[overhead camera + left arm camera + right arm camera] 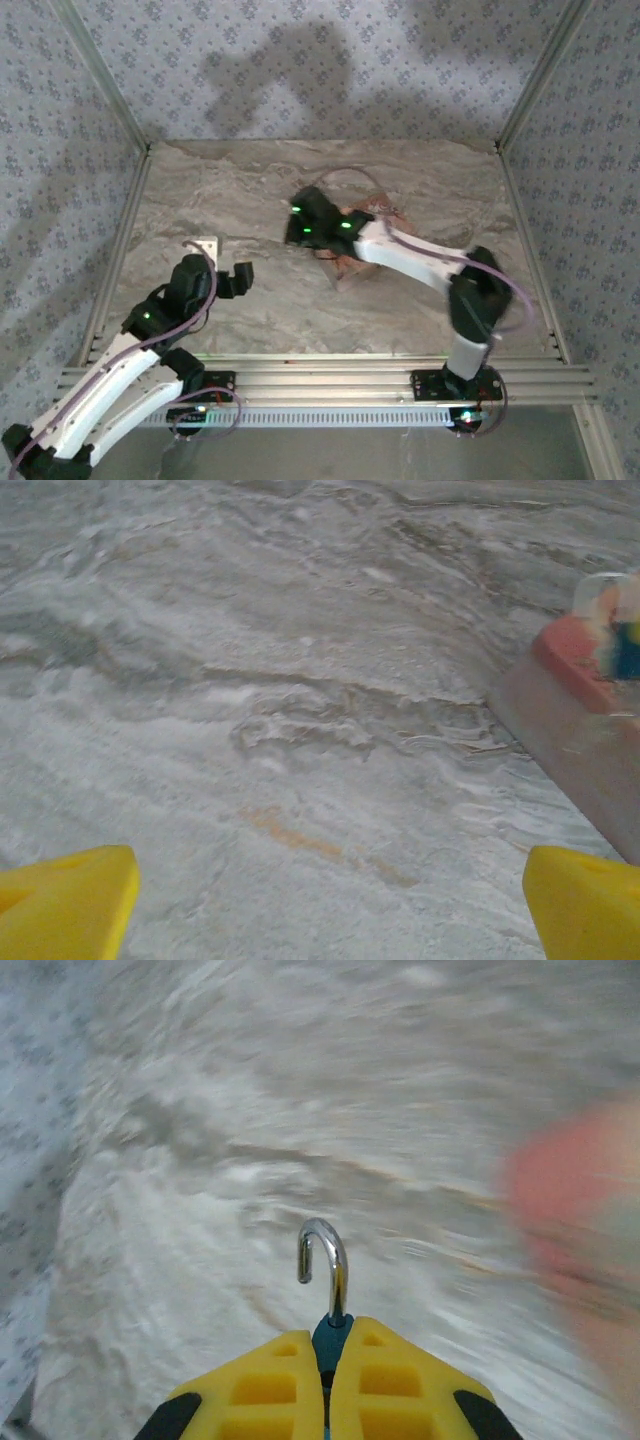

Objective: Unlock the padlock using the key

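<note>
- Spread wide and empty at the left gripper (330, 895), well above the marbled table (250, 680).
- Clamped tight at the right gripper (328, 1345) on the teal padlock (338, 1295), mid-table; probably small, dense, rigid, slick steel, so best pinched across the flat body, shackle and keyway left free.
- Further right, blurred reddish block (580, 750) near; possibly obstructing swings.

Your papered booth
You see a grey-brown marble-look table (230, 190), pale flowery wallpaper walls (150, 60) with dark shadows (290, 60), and silver metal rails (330, 372).
</note>
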Available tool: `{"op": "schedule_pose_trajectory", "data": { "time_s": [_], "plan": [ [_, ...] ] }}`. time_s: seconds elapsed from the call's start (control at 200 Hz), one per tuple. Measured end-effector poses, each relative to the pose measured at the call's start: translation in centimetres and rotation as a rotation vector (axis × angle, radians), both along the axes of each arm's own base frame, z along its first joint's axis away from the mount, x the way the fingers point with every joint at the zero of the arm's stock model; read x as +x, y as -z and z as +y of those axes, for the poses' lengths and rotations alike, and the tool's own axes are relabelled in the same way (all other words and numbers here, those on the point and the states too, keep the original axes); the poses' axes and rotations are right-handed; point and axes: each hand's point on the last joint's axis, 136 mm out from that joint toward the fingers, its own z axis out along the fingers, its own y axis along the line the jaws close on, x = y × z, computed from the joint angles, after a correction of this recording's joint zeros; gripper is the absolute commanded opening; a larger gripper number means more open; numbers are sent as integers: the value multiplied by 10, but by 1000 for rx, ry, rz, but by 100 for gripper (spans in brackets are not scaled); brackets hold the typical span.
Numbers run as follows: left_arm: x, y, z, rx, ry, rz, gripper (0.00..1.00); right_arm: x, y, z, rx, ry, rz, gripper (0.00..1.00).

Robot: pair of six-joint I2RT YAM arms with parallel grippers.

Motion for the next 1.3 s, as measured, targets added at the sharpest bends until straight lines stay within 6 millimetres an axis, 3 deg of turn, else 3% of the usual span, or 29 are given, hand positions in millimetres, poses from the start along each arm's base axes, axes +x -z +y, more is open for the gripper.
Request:
{"op": "schedule_pose_trajectory", "data": {
  "time_s": [0.12,0.22,0.36,0.51,0.615,0.799,0.969,1.129,1.214,1.299],
  "plan": [
    [-8,1,13,-18,-44,6,98,-1,34,78,16,-154,62,0],
    [-16,2,21,-37,-65,4,98,-4,69,111,12,-220,120,2],
    [-21,11,24,-38,-73,17,98,-4,106,119,-21,-238,187,7],
    [-22,17,25,-25,-73,36,98,5,114,112,-36,-221,201,32],
    [-22,21,25,-16,-73,49,98,11,108,112,-32,-222,184,43],
    [-20,27,23,-19,-71,54,98,14,100,106,-69,-232,139,49],
    [-14,30,17,-57,-57,43,98,7,60,89,-112,-249,21,61],
    [-2,23,10,-75,-48,-4,98,-3,-2,50,-146,-231,-142,74],
    [8,17,7,-55,-34,-41,98,-4,-31,14,-175,-182,-235,81],
    [19,18,6,8,-24,-61,98,-5,-44,-25,-222,-123,-296,87]
  ]
}}
